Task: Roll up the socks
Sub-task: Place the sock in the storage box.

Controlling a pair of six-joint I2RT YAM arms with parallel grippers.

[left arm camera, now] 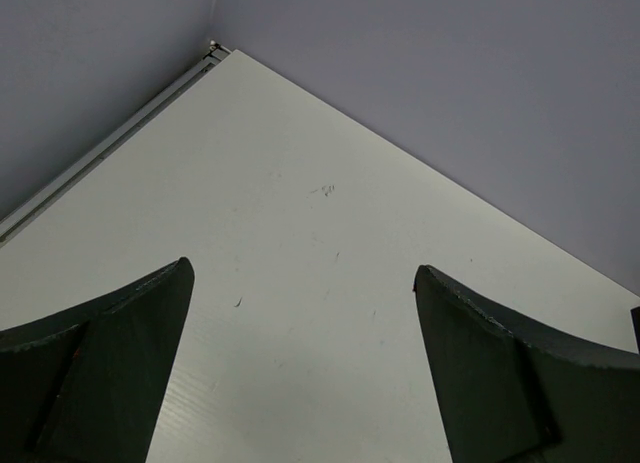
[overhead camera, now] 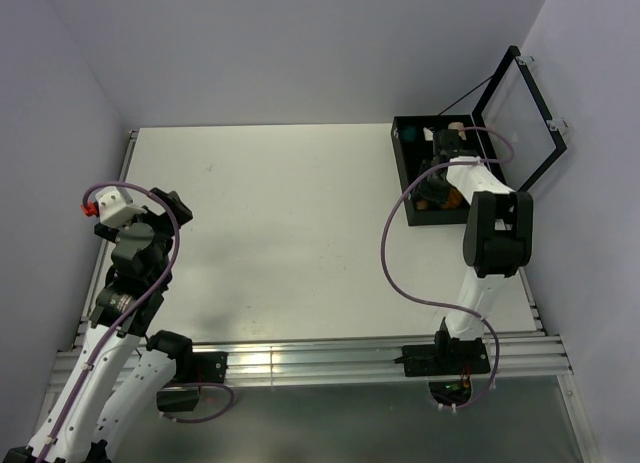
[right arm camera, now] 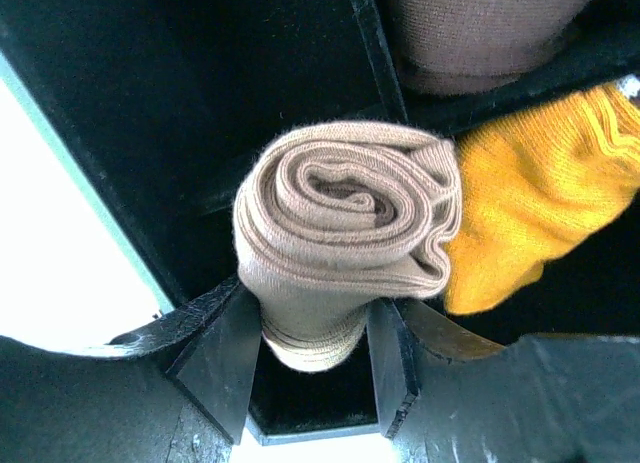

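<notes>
A rolled tan sock (right arm camera: 345, 218) stands end-on between the fingers of my right gripper (right arm camera: 315, 313), which is half open around its lower end inside the black box (overhead camera: 398, 158). Right beside it lies a mustard-orange sock (right arm camera: 530, 203), touching the roll. A dark brown sock (right arm camera: 480, 33) fills the compartment behind a black divider. From above, the right gripper (overhead camera: 437, 188) reaches down into the box, hiding most of the tan sock; a bit of the orange sock (overhead camera: 455, 198) shows. My left gripper (left arm camera: 300, 273) hangs open over bare table, its fingers (left arm camera: 110, 363) wide apart and holding nothing.
The box stands at the table's back right with its clear lid (overhead camera: 520, 113) tilted open toward the right wall. Small teal (overhead camera: 408, 135) and cream (overhead camera: 455, 128) bundles sit in its far compartments. My left gripper (overhead camera: 165, 208) is near the table's left edge.
</notes>
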